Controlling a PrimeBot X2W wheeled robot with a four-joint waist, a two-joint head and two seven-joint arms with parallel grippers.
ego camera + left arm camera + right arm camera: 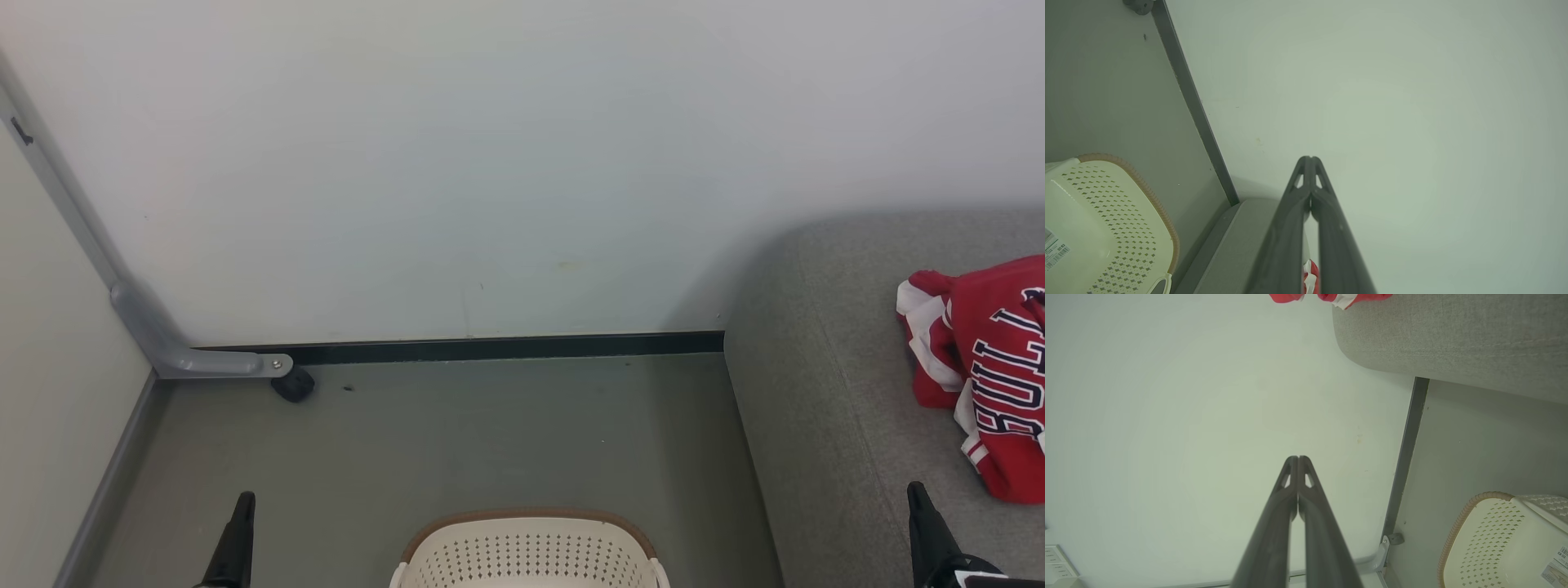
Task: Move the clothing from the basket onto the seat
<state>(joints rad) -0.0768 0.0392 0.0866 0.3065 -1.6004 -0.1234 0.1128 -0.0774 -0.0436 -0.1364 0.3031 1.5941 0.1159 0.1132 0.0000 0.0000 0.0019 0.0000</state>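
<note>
Your left gripper [243, 510] sits at the lower left of the head view, above the floor [506, 433], with its two fingers pressed together and nothing between them. Its wrist view confirms it: the left gripper [1309, 159] tips meet, pointing at the pale wall [1412, 102].

Your right gripper [918, 498] is at the lower right, over the front part of the seat [824, 392], jaws likewise together and holding nothing. In its own wrist view the right gripper [1297, 459] tips touch, aimed at the wall [1167, 396].

The clothing [988, 367] lies bunched on the seat, at the right edge of the head view, red with white trim and dark block letters facing up. It is just beyond your right gripper and apart from it. You catch a red and white strip of the clothing [1355, 297] at the top of the right wrist view, resting on the seat [1453, 339], and a sliver of it [1310, 272] behind the left fingers.

The basket [531, 516] stands on the floor between your grippers, at the bottom edge, left of the seat. The wrist views show the basket [1114, 212] [1494, 539], its perforated inner wall and a label [1055, 251]. A dark baseboard [506, 347] runs along the wall behind it.
</note>
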